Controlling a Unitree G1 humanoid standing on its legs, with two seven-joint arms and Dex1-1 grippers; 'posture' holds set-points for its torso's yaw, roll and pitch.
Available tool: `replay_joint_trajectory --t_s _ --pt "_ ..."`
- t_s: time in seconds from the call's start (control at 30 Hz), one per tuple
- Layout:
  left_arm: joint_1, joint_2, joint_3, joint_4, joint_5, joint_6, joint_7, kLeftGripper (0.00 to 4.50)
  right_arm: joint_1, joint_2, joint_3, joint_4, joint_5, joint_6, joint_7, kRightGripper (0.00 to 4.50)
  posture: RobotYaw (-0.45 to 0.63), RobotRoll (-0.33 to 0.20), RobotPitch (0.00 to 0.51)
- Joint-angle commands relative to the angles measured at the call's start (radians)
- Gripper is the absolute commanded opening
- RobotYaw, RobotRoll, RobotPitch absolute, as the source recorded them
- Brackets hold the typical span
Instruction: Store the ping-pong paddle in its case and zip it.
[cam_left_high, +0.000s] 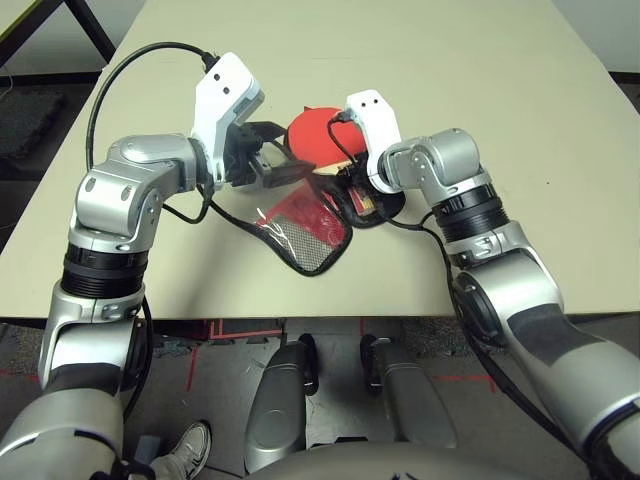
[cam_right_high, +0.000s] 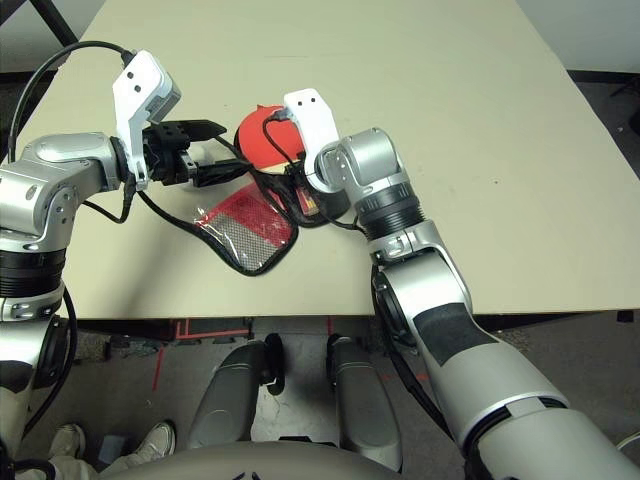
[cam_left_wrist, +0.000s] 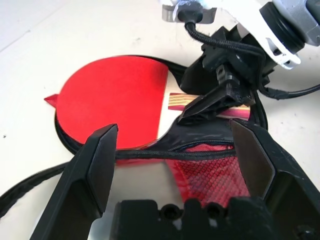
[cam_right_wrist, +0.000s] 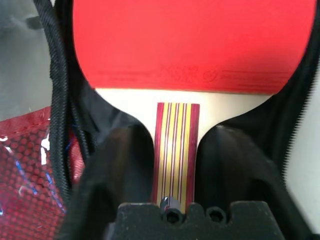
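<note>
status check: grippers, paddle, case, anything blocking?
Left gripper open, hovering by the case. Right gripper open, astride the paddle handle. Paddle lies in the open case; cover flap folded aside, unzipped. Nothing blocking.

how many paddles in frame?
1. The paddle lies on the table inside the open case, its handle between the right tool's fingers. None seems hidden.

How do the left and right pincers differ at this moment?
The right pincer sits low at the ping-pong paddle, its fingers either side of the striped handle with gaps showing; the left pincer has nothing between its fingers. The right pincer is over the case, in which the paddle lies; the left pincer hangs beside it, over its folded-back flap. Both are open.
</note>
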Motion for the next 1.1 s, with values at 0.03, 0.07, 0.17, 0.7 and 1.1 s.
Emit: replay_joint_trajectory --t_s 0.03,0.07,0.17,0.7,1.1 --pt "-0.054 -0.015 0.03 0.058 0.004 -0.048 0.031 4.5 0.002 -0.045 -0.029 -0.129 0.025 -0.007 0.043 4.48 0.12 0.0 0.213" --pt "-0.065 -0.018 0.036 0.075 0.006 -0.06 0.038 4.5 0.005 -0.059 -0.037 -0.154 0.031 -0.014 0.054 4.48 0.12 0.0 0.213" --pt "-0.102 -0.013 0.058 0.153 0.018 -0.113 0.054 4.5 0.039 -0.13 -0.062 -0.24 0.067 -0.118 0.151 4.48 0.1 0.0 0.205" --pt "-0.057 0.251 0.119 0.642 0.125 -0.37 -0.062 4.5 0.291 -0.521 -0.118 -0.421 0.209 -0.573 0.709 4.48 0.06 0.0 0.222" --pt "0.214 0.349 0.143 0.479 0.082 -0.244 -0.16 4.5 0.343 -0.57 -0.1 -0.538 0.28 -0.512 0.765 4.48 0.06 0.0 0.233"
